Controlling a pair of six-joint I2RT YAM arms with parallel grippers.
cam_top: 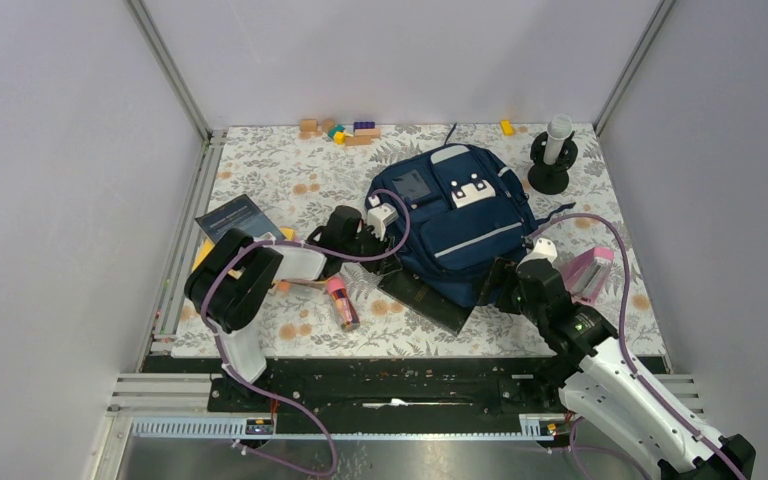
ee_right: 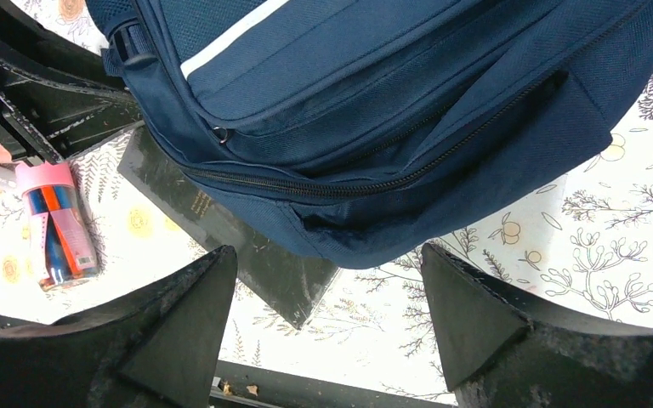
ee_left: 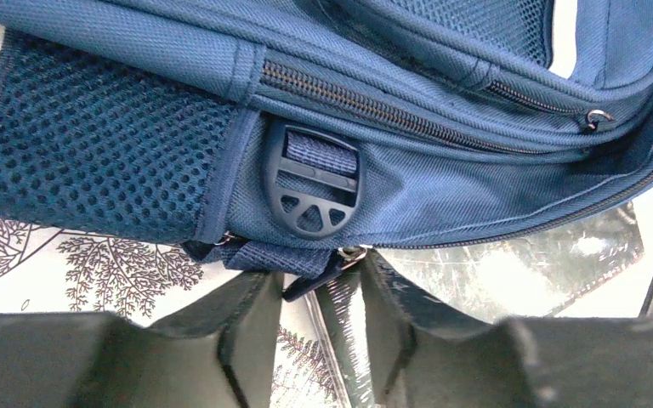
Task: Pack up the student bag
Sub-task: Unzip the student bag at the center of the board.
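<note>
The student bag (cam_top: 460,215), navy blue with a pale stripe, lies flat in the middle of the table. My left gripper (cam_top: 375,240) is at its left side. In the left wrist view the left gripper (ee_left: 321,270) has a narrow gap, and a dark strap end (ee_left: 310,285) hangs between its fingertips below a black buckle (ee_left: 313,187). My right gripper (cam_top: 505,285) is at the bag's near right corner. The right wrist view shows the right gripper (ee_right: 321,259) wide open and holding nothing, with the bag (ee_right: 374,93) just beyond its tips.
A glossy dark book (cam_top: 425,298) lies partly under the bag's near edge. A pink-capped tube (cam_top: 342,302) lies left of it. Another dark book (cam_top: 240,215) is at the left, a pink object (cam_top: 590,272) at the right. Coloured blocks (cam_top: 340,130) and a black stand (cam_top: 552,155) sit at the back.
</note>
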